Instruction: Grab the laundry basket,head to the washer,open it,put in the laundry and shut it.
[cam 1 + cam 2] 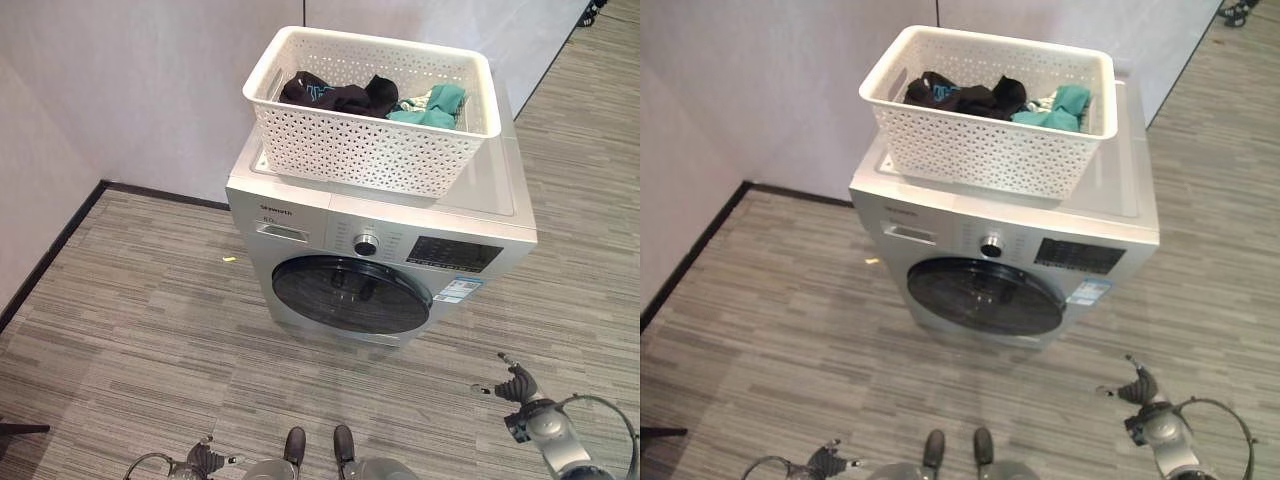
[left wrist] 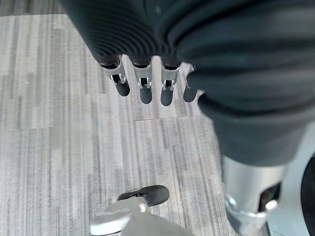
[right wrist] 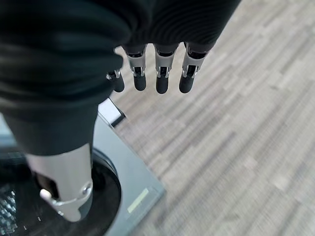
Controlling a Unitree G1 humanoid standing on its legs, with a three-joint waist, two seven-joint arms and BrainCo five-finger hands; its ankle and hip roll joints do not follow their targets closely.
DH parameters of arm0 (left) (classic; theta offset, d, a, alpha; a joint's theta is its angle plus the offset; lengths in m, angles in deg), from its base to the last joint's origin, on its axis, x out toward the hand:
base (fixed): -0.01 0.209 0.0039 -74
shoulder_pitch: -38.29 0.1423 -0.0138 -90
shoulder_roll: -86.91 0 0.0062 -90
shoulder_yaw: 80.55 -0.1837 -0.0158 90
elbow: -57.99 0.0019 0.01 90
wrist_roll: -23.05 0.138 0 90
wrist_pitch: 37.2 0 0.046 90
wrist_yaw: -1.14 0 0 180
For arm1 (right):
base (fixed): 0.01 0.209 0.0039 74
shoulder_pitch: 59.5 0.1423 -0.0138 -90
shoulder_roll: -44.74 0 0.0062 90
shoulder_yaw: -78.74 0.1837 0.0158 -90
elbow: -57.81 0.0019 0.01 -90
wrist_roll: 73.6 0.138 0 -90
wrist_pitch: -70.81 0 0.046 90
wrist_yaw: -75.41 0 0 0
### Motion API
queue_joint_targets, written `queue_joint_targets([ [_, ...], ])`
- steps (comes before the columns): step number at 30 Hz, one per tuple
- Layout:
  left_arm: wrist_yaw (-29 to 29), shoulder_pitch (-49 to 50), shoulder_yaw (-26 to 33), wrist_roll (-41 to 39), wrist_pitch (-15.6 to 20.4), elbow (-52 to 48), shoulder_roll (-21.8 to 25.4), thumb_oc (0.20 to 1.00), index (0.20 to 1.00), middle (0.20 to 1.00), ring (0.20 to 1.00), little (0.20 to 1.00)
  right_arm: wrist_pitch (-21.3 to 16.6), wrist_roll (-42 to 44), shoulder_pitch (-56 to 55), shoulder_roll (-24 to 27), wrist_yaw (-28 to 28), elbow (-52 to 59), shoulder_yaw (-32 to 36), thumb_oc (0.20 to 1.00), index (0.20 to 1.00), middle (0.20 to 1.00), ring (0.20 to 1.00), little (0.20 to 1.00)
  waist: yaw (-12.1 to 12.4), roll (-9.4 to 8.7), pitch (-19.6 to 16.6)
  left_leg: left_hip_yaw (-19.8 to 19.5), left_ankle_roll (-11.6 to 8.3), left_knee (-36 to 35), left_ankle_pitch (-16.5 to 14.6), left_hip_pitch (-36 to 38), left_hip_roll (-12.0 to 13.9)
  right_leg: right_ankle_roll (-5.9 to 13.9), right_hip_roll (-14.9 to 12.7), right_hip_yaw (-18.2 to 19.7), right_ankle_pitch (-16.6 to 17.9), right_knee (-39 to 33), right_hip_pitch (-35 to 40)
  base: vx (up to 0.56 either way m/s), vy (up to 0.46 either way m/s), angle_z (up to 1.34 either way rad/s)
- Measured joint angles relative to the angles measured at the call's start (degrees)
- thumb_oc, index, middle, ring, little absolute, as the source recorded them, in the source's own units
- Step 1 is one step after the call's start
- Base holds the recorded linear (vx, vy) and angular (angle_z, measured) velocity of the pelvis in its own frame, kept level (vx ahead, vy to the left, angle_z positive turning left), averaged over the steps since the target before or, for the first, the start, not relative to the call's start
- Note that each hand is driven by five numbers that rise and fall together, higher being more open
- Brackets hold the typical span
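1. Fingers of the right hand (image 1: 522,388) are hanging relaxed and holding nothing in the left eye view, low at the right and well short of the washer (image 1: 380,240); the left hand (image 1: 205,460) is sitting at the bottom edge on the left, further back still. The laundry basket (image 1: 370,105) is resting on the washer's top, its long axis running left to right across the lid, with dark and teal laundry (image 1: 370,98) lying inside. The round door (image 1: 350,293) is facing the robot and looking closed
2. Seen from the right eye view, the basket is lying up and ahead of both hands, with the right arm clearly nearer to it; the right hand (image 1: 1140,392) is standing forward of the left and seems nearer the door (image 1: 985,296)
3. Looking along the left wrist view, the left hand's fingers (image 2: 146,88) are pointing straight and loose over the striped floor (image 2: 74,123), gripping nothing
4. Looking along the right wrist view, the right hand's fingers (image 3: 161,81) are likewise hanging straight and empty, with the washer's dark door (image 3: 106,194) and front corner lying beyond them; opening that door is probably the next step
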Motion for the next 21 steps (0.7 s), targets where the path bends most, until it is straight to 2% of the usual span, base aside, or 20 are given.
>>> queue_joint_targets([
  [4,0.02,0.31,-0.03,0.31,0.4,0.03,-0.02,1.0,1.0,1.0,1.0,1.0,-0.08,-2.12,4.56,3.14,0.01,-3.23,-4.28,1.0,1.0,1.0,1.0,1.0,0.93,-0.38,-0.35,-0.34,-0.01,0.0,0.01,-0.01,0.05,0.0,0.05,-0.36,0.0,0.05,0.06,0.01,-0.001,0.03],
  [9,0.02,0.71,-0.08,0.33,0.42,0.54,0.01,1.0,1.0,1.0,1.0,1.0,-0.1,-2.38,10.43,3.95,-0.01,-8.68,-6.64,1.0,1.0,1.0,1.0,1.0,2.82,-0.81,-1.75,-1.55,-0.32,0.0,0.23,-1.14,0.06,0.2,0.09,-1.87,-0.26,-0.04,-0.6,-0.02,-0.016,0.16],
  [14,0.02,0.53,-2.59,0.31,0.42,0.51,0.23,1.0,1.0,1.0,1.0,1.0,-0.09,-2.36,13.75,4.29,0.03,-9.54,-9.02,1.0,1.0,1.0,1.0,1.0,3.2,-0.92,-1.85,-3.34,-0.66,0.46,1.52,-4.63,-0.1,0.04,0.03,-3.63,0.37,0.02,-3.39,-0.05,-0.014,0.18],
  [17,-0.12,-1.53,-4.6,0.27,0.42,0.33,-0.01,1.0,1.0,1.0,1.0,1.0,-0.17,-2.33,20.08,4.61,0.08,-11.53,-13.52,1.0,1.0,1.0,1.0,1.0,3.81,-0.08,-0.38,-3.68,-1.04,0.71,2.2,-7.05,-0.08,0.37,0.1,-3.8,0.82,-0.03,-5.61,-0.01,-0.005,0.05],
  [21,-0.46,-2.63,-5.37,0.14,1.58,-0.18,-0.07,1.0,1.0,1.0,1.0,1.0,-0.62,-2.34,22.34,4.53,0.09,-13.47,-15.66,1.0,1.0,1.0,1.0,1.0,4.95,0.32,0.51,-4.08,-1.32,0.71,2.4,-8.86,-0.03,0.4,0.19,-4.08,0.95,0.01,-7.3,-0.01,-0.01,0.05],
])
